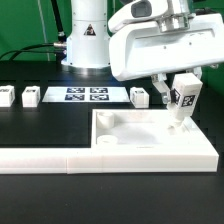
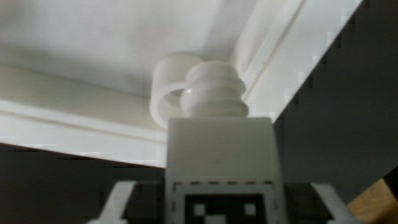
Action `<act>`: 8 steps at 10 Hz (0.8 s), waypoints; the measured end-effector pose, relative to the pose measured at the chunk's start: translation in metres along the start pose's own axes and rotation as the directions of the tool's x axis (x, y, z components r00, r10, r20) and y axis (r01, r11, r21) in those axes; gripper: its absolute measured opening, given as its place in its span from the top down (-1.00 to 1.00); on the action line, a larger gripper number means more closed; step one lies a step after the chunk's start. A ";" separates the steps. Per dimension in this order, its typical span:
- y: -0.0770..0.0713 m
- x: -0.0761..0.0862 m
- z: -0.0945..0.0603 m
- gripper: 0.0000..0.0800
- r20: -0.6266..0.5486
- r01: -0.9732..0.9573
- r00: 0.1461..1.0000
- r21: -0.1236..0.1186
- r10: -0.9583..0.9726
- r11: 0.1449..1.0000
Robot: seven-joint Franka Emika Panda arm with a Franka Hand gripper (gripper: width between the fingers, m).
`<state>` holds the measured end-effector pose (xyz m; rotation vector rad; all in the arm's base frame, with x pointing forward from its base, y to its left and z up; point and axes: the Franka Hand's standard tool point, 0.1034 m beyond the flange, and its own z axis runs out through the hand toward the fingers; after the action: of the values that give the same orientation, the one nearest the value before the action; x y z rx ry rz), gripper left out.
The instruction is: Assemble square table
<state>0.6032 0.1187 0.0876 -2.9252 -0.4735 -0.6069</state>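
Note:
The white square tabletop (image 1: pixel 150 137) lies tray-side up on the black table, at the exterior view's right. My gripper (image 1: pixel 178 92) is shut on a white leg (image 1: pixel 185 100) with a black-and-white tag, held nearly upright over the tabletop's far right corner. The leg's lower end (image 1: pixel 178 123) sits at or just above that corner. In the wrist view the leg (image 2: pixel 224 150) runs out from between my fingers (image 2: pixel 128 200). Its rounded threaded tip (image 2: pixel 210 80) rests against a round corner socket (image 2: pixel 175 95) beside the raised rim (image 2: pixel 267 60). I cannot tell whether the tip is inside the socket.
Three more tagged white legs stand along the back: two at the exterior view's left (image 1: pixel 5 97) (image 1: pixel 30 97), one near the middle (image 1: pixel 138 96). Between them lies the marker board (image 1: pixel 85 95). A long white border bar (image 1: pixel 60 155) lies along the front.

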 end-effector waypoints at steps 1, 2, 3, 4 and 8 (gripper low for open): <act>0.003 0.002 0.003 0.29 0.007 0.001 1.000 0.003 -0.001 1.000; 0.008 0.009 0.008 0.29 0.013 -0.008 1.000 0.010 0.008 1.000; 0.012 0.015 0.012 0.29 0.004 -0.014 1.000 0.010 0.014 1.000; 0.013 0.016 0.015 0.29 0.003 -0.018 1.000 0.011 0.018 1.000; 0.012 0.013 0.021 0.29 -0.008 -0.019 1.000 0.006 0.019 1.000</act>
<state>0.6261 0.1147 0.0727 -2.9168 -0.4458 -0.6140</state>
